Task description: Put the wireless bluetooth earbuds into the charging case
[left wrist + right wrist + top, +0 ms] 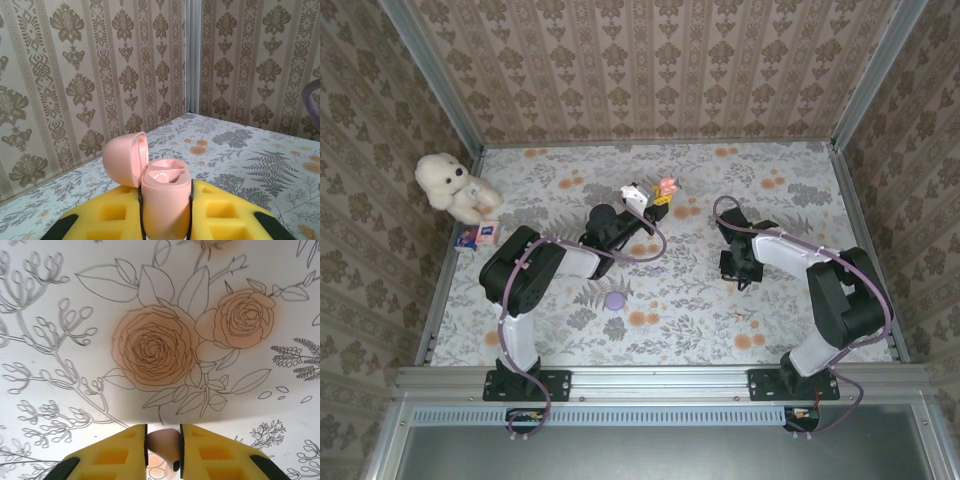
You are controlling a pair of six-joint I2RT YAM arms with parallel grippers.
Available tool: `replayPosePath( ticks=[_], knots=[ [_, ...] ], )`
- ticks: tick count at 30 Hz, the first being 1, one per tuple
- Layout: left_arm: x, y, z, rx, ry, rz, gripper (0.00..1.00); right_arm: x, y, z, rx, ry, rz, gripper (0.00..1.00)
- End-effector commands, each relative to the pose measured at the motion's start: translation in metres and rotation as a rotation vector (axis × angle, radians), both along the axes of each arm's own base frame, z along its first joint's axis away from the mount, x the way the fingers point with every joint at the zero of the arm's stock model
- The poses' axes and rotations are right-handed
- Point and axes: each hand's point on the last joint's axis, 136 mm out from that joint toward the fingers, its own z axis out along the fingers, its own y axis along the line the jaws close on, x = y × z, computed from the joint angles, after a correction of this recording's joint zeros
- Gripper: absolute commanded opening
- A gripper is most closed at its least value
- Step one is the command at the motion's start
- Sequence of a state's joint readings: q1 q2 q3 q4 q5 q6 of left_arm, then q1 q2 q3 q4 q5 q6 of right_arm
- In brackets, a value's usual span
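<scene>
- Toward the far edge of the tabletop, about mid-width, the left gripper (166, 215) is clamped on the pale pink, egg-shaped plastic charging case (165, 192). It holds the case upright with the hinged lid (125, 160) flipped open.
- Over the right half of the tabletop, the right gripper (163, 435) is about to pinch the tiny pale pinkish plastic earbud (165, 446) between its yellow fingers (115, 450), low over the floral cloth (60, 315).
- So I'd say the pickup is still under way and we're not yet at the carry-and-insert bit.
- Next move: the right arm has to close on the earbud, bring it across to the open case, line it up with a free socket and seat it gently. Orientation is going to matter, and it'll be a fingertip-only pinch.
- Can't tell from the left wrist view if one socket is already filled.
- The round lilac case (614, 299) sits left of centre, closer to the near edge, with neither gripper near it.
</scene>
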State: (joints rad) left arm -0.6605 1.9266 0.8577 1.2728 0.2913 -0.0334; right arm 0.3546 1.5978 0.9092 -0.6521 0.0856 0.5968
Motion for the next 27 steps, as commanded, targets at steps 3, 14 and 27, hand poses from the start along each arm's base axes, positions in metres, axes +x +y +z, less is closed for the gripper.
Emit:
replayPosePath(
  ticks=[3, 14, 27],
  knots=[
    [-0.006, -0.004, 0.029, -0.055, -0.06, -0.033, 0.0, 0.008, 0.008, 0.02, 0.054, -0.098, 0.012, 0.22],
    [-0.019, -0.016, 0.042, -0.039, -0.133, -0.142, 0.0, 0.047, 0.019, 0.123, 0.135, -0.416, 0.053, 0.21],
    [-0.039, -0.038, 0.053, -0.049, -0.169, -0.305, 0.0, 0.082, 0.042, 0.268, 0.25, -0.77, 0.162, 0.21]
  ],
)
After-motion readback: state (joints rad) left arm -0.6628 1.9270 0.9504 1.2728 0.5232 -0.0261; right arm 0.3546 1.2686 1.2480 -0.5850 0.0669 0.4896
